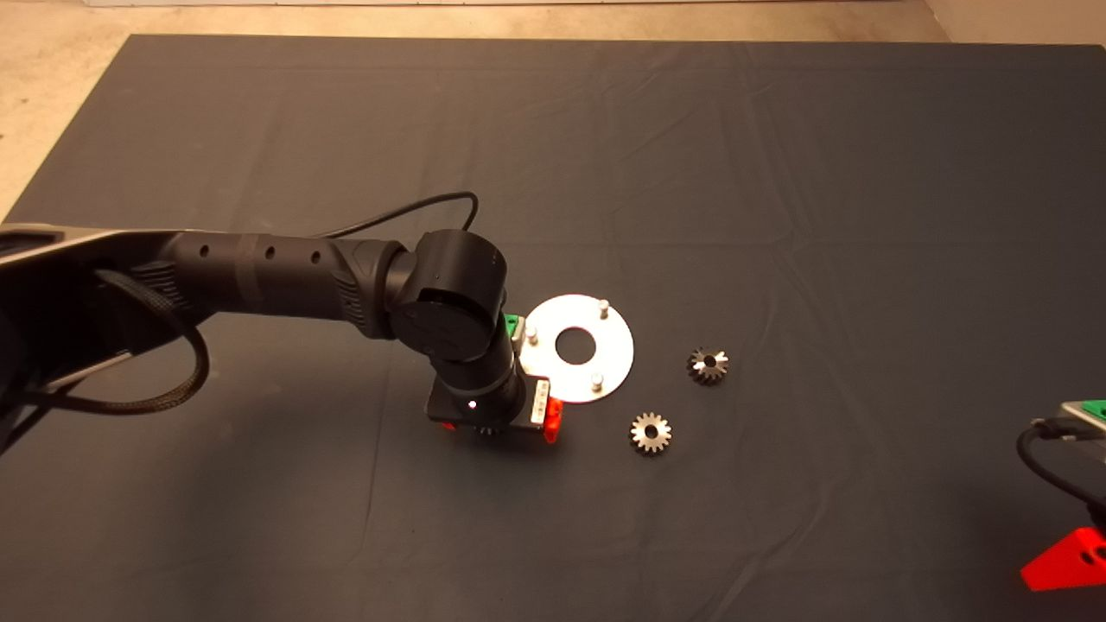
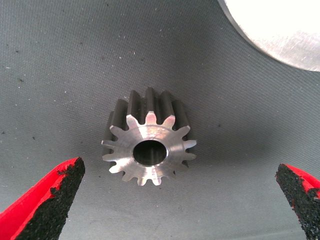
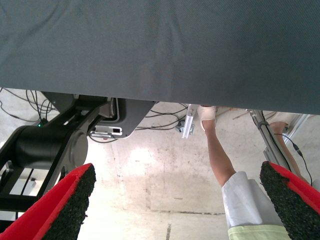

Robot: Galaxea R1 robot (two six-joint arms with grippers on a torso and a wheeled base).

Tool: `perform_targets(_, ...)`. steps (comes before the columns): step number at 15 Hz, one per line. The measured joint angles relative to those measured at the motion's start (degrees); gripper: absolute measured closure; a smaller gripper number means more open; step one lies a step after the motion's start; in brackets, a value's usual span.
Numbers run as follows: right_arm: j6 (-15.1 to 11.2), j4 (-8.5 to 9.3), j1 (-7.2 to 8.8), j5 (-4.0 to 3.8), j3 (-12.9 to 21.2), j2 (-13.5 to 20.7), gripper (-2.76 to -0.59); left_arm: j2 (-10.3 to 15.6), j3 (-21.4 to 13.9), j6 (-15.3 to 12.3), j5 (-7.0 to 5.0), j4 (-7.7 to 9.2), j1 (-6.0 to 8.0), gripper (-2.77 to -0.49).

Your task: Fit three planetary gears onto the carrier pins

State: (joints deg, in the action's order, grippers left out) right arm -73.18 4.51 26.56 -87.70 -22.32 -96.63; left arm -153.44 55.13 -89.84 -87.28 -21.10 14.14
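Two red fingers of the left hand stand wide apart, one on each side of a gear that lies flat on the mat, touching neither pad. Seen from above, the left hand points down at the mat just beside the near-left edge of the disc, with its black arm reaching in from the left; the gear under it is almost wholly hidden by the wrist there. In the left wrist view a curved bright edge of the disc shows close to that gear, apart from it.

The disc lies flat on the mat near the middle, with a large centre hole and three pins standing up from it, all three bare. A second gear lies on the mat just off the disc's near-right edge, and a third gear lies to the disc's right, a little further off; both rest apart from the disc and from each other.

The right hand waits at the lower right edge of the head view, well apart from the parts. Its fingers are spread, holding nothing, and its wrist view shows the mat's edge, the floor beyond, a machine base with cables, and a person's leg.
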Motion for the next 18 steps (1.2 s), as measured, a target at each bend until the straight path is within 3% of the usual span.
perform_targets(5,0.4,-0.05,0.31,-0.01,0.0,-0.5,-2.44,0.6,0.0,1.1,0.02,0.00,0.00,-2.77)
perform_targets(7,1.4,-0.20,0.31,-0.11,-0.7,-3.0,-2.44,0.8,0.0,1.1,0.00,0.00,0.00,-2.77)
perform_targets(9,2.4,-0.44,0.31,-0.26,-3.2,-8.5,-2.44,1.0,0.0,1.6,0.02,0.00,0.00,-2.67)
perform_targets(11,3.8,-0.74,0.28,0.44,-6.7,-13.0,-2.44,1.1,0.0,2.1,0.02,-0.01,-0.01,-2.66)
perform_targets(14,6.6,-1.28,0.26,0.15,-12.6,-15.4,-2.44,1.8,0.0,2.2,-0.20,-0.04,0.00,-2.66)
perform_targets(16,8.1,-1.54,0.27,-0.17,-14.8,-17.6,-2.44,1.4,0.0,2.3,0.13,-0.06,-0.01,-2.66)
perform_targets(18,8.8,-1.60,0.26,0.00,-16.2,-20.2,-2.44,1.5,0.0,2.3,0.00,-0.09,0.00,-2.54)
